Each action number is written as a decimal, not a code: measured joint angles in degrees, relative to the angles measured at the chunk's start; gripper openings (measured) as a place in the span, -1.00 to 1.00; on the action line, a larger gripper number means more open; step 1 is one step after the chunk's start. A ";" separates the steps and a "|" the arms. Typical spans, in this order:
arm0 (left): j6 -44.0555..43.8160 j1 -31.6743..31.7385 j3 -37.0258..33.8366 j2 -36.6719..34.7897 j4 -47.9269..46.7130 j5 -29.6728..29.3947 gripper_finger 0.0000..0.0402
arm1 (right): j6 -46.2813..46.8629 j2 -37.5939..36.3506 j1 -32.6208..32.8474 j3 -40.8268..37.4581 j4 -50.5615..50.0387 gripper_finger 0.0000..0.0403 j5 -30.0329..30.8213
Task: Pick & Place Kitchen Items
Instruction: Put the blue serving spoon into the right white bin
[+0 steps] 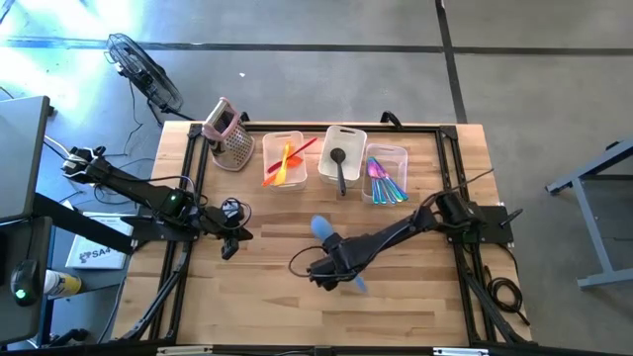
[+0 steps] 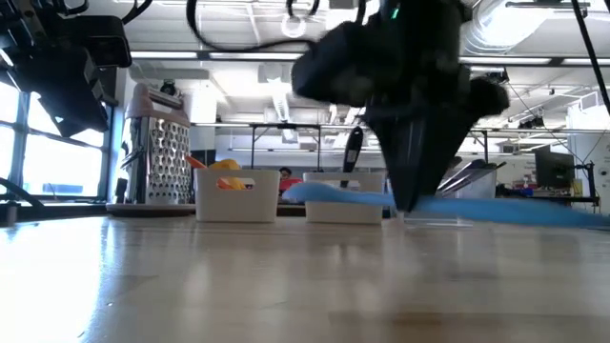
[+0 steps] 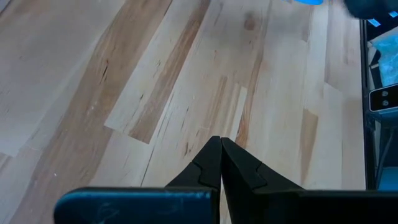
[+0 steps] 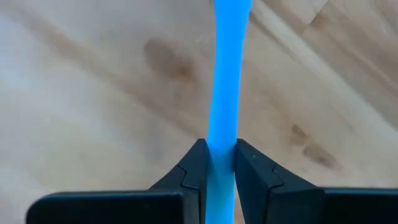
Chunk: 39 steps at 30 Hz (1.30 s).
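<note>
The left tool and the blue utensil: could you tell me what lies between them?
Only bare wooden table lies between the left tool and the blue utensil, per the high view.

Overhead looks straight down, low level across the table (image 1: pixel 396 307), wrists close above.

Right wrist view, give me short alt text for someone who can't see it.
The right hand is shut on the handle of a blue utensil, its two dark fingers pressed against either side. The handle runs straight away from the camera over a pale wooden table with darker grain marks.
</note>
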 joint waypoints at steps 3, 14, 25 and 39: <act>0.00 0.00 0.00 0.00 0.00 0.02 -1.00 | 1.26 -2.80 0.90 0.02 -0.66 -0.77 0.80; 0.02 0.00 0.00 0.00 0.27 -0.50 -1.00 | 7.65 -20.90 -0.72 0.15 -10.44 -0.77 9.65; -3.20 0.00 0.00 0.00 0.44 2.32 -1.00 | -2.99 -25.52 -18.13 0.22 -13.75 -0.76 5.16; -2.46 0.00 0.00 0.00 -1.46 5.70 -1.00 | -21.29 -25.41 -38.13 0.22 -13.81 -0.76 -9.29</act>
